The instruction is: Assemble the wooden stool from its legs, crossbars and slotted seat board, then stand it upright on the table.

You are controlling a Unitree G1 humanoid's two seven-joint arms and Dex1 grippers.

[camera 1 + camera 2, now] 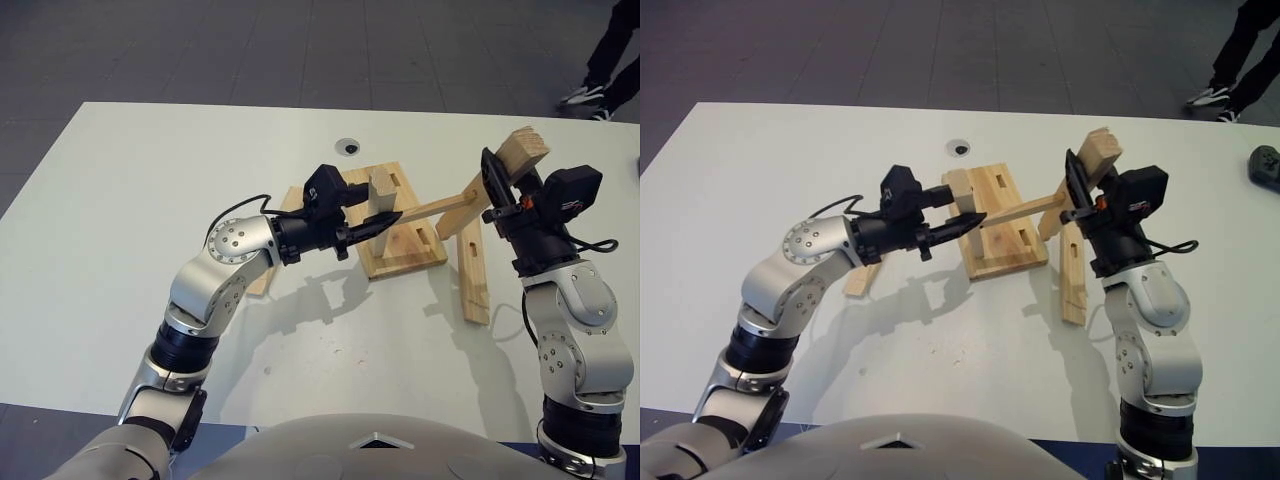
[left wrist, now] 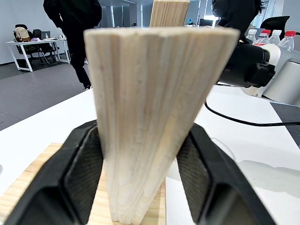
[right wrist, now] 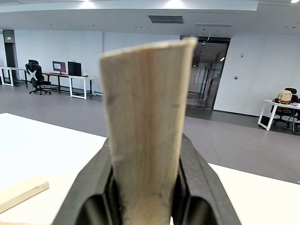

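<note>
Left wrist view: wooden block point(image 2: 154, 117) pinched between left jaws (right jaws clamp a leg point(image 3: 145, 131)).

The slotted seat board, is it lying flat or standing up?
Flat: the seat board lies on the table, slots facing up; the left pincer holds a wooden piece over it.

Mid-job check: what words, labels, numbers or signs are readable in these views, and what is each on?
Nothing is legible.
Black box on the right wrist: faint pale mark, too small to read.
Bottles: labels blurred.
Green wall sign: blurred.
Seat board and legs: no print.
</note>
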